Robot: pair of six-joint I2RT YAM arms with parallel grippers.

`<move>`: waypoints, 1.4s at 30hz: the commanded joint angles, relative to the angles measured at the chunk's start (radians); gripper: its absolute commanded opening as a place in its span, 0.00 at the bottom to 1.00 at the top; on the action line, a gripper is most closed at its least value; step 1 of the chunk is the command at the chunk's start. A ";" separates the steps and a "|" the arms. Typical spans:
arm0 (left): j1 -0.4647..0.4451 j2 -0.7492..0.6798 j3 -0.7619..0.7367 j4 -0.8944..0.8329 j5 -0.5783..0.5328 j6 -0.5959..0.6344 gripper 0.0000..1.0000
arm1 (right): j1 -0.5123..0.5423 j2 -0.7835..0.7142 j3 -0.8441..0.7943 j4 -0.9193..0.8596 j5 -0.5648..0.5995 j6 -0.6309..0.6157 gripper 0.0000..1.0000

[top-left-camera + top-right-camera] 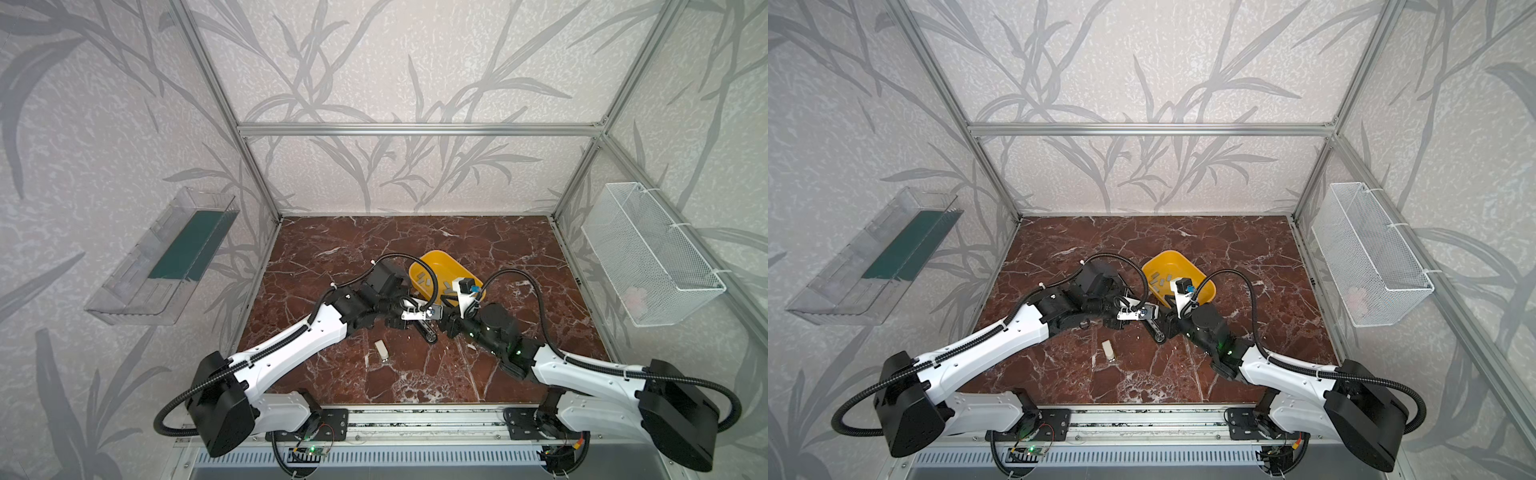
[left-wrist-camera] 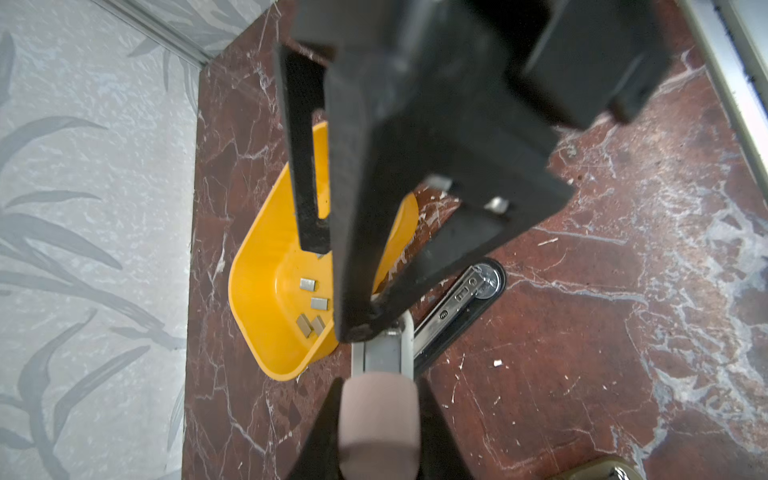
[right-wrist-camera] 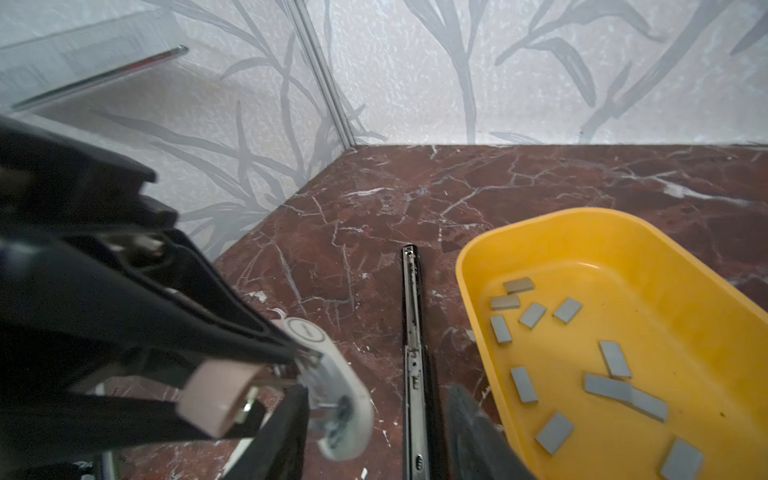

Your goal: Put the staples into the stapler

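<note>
The stapler lies hinged open in the middle of the table. Its black base with the metal rail (image 3: 412,332) (image 1: 430,334) rests flat, and its white top (image 3: 332,374) (image 1: 417,314) is lifted. My left gripper (image 2: 379,386) (image 1: 405,316) is shut on the top's beige end (image 2: 378,419). My right gripper (image 3: 378,399) (image 1: 445,321) has its jaws apart over the base near the hinge, and one finger (image 3: 282,432) is beside the white top. Several grey staples (image 3: 615,358) (image 2: 319,303) lie loose in the yellow bin (image 3: 469,266) (image 1: 440,258), just beyond the right gripper.
A small beige object (image 1: 381,350) lies on the marble in front of the left arm. A clear plastic tray (image 1: 166,257) hangs on the left wall and a white mesh basket (image 1: 652,257) on the right wall. Aluminium posts frame the cell.
</note>
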 commanded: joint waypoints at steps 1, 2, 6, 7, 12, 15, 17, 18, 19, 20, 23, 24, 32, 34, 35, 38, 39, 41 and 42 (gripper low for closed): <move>-0.004 -0.046 0.013 0.039 0.061 -0.014 0.00 | -0.005 0.018 0.001 -0.056 0.040 -0.010 0.54; -0.001 -0.048 0.015 0.040 0.059 -0.020 0.00 | -0.006 0.019 0.001 -0.056 0.040 -0.013 0.54; 0.008 -0.063 0.018 0.044 0.069 -0.035 0.00 | -0.005 0.039 -0.003 -0.030 0.031 -0.014 0.54; 0.008 -0.064 0.015 0.046 0.072 -0.033 0.00 | -0.005 0.045 0.000 -0.025 0.027 -0.017 0.54; 0.018 -0.054 0.018 0.047 0.073 -0.034 0.00 | -0.005 0.032 0.010 -0.038 0.023 -0.049 0.54; 0.035 -0.036 0.023 0.049 0.082 -0.047 0.00 | -0.005 -0.016 -0.008 -0.039 0.049 -0.068 0.54; 0.044 -0.031 0.033 0.040 0.083 -0.060 0.00 | -0.005 -0.061 -0.029 -0.028 0.065 -0.084 0.56; 0.047 -0.034 0.035 0.043 0.083 -0.074 0.00 | -0.005 -0.083 -0.044 -0.014 0.071 -0.098 0.57; 0.050 -0.038 0.034 0.047 0.085 -0.086 0.00 | -0.005 -0.099 -0.061 0.016 0.073 -0.114 0.59; 0.051 -0.042 0.031 0.052 0.090 -0.096 0.00 | -0.005 -0.115 -0.087 0.062 0.072 -0.129 0.61; 0.052 -0.047 0.032 0.039 0.135 -0.077 0.00 | -0.005 -0.140 -0.166 0.248 0.048 -0.161 0.65; 0.054 -0.048 0.034 0.034 0.150 -0.076 0.00 | -0.006 -0.140 -0.184 0.295 0.026 -0.177 0.65; 0.054 -0.064 0.025 0.021 0.225 -0.053 0.00 | -0.005 -0.072 -0.114 0.252 -0.163 -0.210 0.52; 0.054 -0.069 0.016 0.023 0.217 -0.047 0.00 | -0.005 -0.056 -0.119 0.285 -0.183 -0.208 0.50; 0.054 -0.069 0.011 0.031 0.205 -0.047 0.00 | -0.004 -0.051 -0.125 0.301 -0.184 -0.208 0.49; 0.054 -0.060 0.020 0.028 0.160 -0.050 0.00 | -0.003 -0.069 -0.145 0.322 -0.171 -0.205 0.44; 0.054 -0.054 0.022 0.023 0.148 -0.048 0.00 | -0.003 -0.078 -0.152 0.331 -0.165 -0.205 0.43; 0.054 -0.049 0.013 0.023 0.135 -0.034 0.00 | -0.003 -0.103 -0.164 0.337 -0.147 -0.207 0.42; 0.054 -0.044 0.009 0.025 0.136 -0.024 0.00 | -0.003 -0.120 -0.169 0.334 -0.133 -0.209 0.42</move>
